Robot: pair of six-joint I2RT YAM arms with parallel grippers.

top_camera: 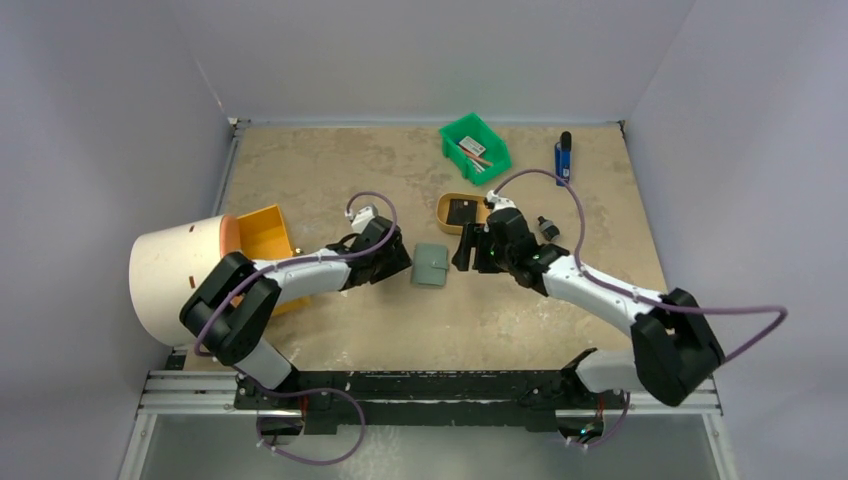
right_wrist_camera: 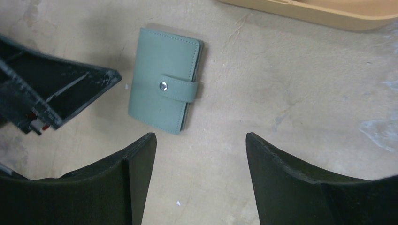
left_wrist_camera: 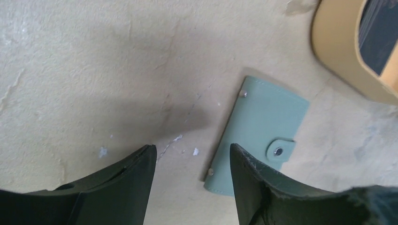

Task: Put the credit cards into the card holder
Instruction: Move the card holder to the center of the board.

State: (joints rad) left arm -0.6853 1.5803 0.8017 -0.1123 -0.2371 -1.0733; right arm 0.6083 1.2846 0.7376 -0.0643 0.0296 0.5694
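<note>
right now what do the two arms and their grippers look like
The left arm and right arm have white links between chunky black joints, each with a looping purple cable. The left gripper and right gripper each have two broad matte black fingers tapering to blunt tips.

Left hand (left_wrist_camera: pixel 191 147) and right hand (right_wrist_camera: pixel 199 136) hover, fingers apart, apparently tilted downward
</note>
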